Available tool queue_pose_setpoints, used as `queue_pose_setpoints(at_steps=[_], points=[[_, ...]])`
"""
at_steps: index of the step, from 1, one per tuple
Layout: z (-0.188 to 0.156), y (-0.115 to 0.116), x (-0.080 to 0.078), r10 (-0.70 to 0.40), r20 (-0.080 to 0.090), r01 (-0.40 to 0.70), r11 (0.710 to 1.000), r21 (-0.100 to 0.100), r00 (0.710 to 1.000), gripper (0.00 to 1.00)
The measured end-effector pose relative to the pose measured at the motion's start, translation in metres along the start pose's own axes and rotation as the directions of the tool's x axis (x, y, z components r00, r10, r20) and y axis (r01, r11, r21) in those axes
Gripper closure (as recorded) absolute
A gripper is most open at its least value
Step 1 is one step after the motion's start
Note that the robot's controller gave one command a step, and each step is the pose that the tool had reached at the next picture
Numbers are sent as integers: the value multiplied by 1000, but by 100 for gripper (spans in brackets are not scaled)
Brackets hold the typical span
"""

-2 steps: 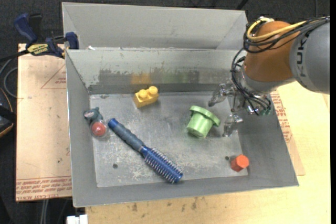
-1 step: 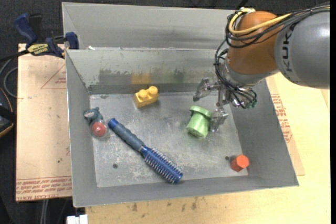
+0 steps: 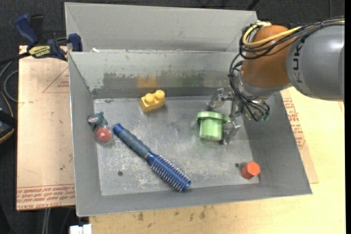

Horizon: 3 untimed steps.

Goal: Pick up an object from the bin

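Note:
My gripper (image 3: 225,118) is low in the right half of the bin, its two fingers spread open. One fingertip (image 3: 219,97) is toward the back wall and the other is nearer the front. A green cylindrical thing (image 3: 209,126) with a lighter green cap lies on the floor right against the gripper's left side; I cannot tell whether it is between the fingers. A small orange-red block (image 3: 250,170) lies in front of the gripper, near the front right corner.
A yellow toy brick (image 3: 152,100) sits by the back wall. A blue hairbrush (image 3: 151,157) lies diagonally across the front middle. A small grey-and-red thing (image 3: 101,130) is at the left wall. The arm's orange cover and cables hang over the right wall.

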<state>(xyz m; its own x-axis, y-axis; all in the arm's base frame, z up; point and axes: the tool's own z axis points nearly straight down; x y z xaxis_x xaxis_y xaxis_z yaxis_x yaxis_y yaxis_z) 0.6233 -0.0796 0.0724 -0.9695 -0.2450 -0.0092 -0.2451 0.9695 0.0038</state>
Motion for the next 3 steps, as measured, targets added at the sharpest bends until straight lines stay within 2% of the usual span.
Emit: queue_pose_setpoints(at_steps=[1, 2, 3], points=[[-4, 25, 0, 130, 5, -130, 991, 11, 991, 0], [-6, 26, -1, 131, 10, -131, 991, 9, 991, 100], [-127, 26, -5, 131, 3, -131, 991, 7, 991, 100]])
